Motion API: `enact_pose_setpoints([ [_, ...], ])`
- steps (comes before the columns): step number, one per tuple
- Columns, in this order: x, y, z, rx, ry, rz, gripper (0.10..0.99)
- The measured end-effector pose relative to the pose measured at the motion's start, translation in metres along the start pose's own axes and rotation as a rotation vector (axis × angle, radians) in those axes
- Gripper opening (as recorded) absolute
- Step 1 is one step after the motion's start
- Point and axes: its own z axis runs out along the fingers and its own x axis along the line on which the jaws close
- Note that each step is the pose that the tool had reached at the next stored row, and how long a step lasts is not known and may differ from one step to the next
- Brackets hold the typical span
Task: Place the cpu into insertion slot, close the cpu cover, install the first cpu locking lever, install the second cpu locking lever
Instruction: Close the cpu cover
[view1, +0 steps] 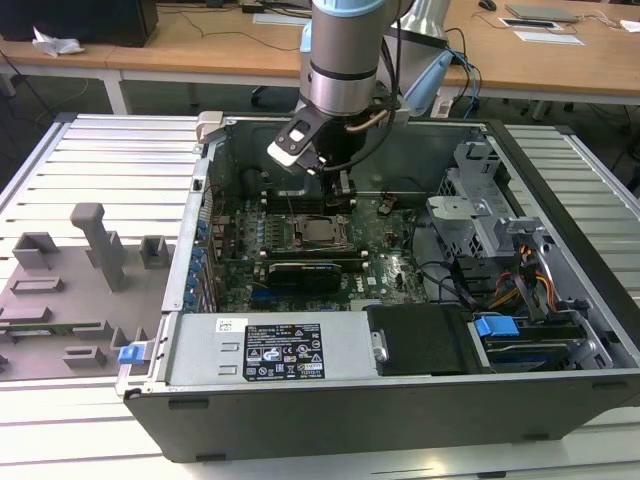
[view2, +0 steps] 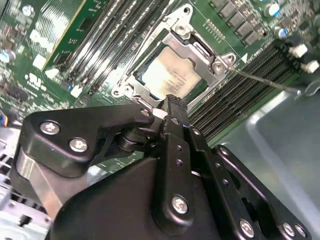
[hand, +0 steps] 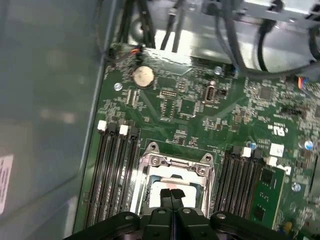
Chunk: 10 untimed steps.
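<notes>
One closed gripper (view2: 171, 101) over cpu (view2: 175, 75) edge, RAM slots (view2: 235, 95) flanking.

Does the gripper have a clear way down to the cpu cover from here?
Probably yes: the shut gripper hangs close over the cpu cover, with nothing between them. The memory slots flank the cover without lying over it.
</notes>
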Motion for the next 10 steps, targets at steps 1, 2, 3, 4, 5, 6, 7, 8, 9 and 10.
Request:
enact_pose_setpoints([
  [1, 0.0, 0.0, 0.0, 0.0, 0.0, -0.031, 0.106],
  [2, 0.0, 0.0, 0.0001, 0.001, 0.0, -0.069, 0.106],
  [3, 0.0, 0.0, 0.0001, 0.001, 0.0002, -0.109, 0.106],
  [4, 0.0, 0.0, 0.0001, 0.002, 0.0002, -0.125, 0.106],
  [5, 0.0, 0.0, 0.0001, 0.002, 0.0002, -0.144, 0.106],
  [6, 0.0, 0.0, 0.0001, 0.002, -0.0001, -0.17, 0.106],
  [7, 0.0, 0.0, 0.0002, 0.003, -0.0003, -0.187, 0.106],
  [8, 0.0, 0.0, 0.0002, 0.003, -0.001, -0.218, 0.106],
  [9, 0.0, 0.0001, 0.0002, 0.003, -0.0014, -0.235, 0.106],
  [10, 0.0, 0.0001, 0.0001, 0.004, -0.0019, -0.253, 0.106],
])
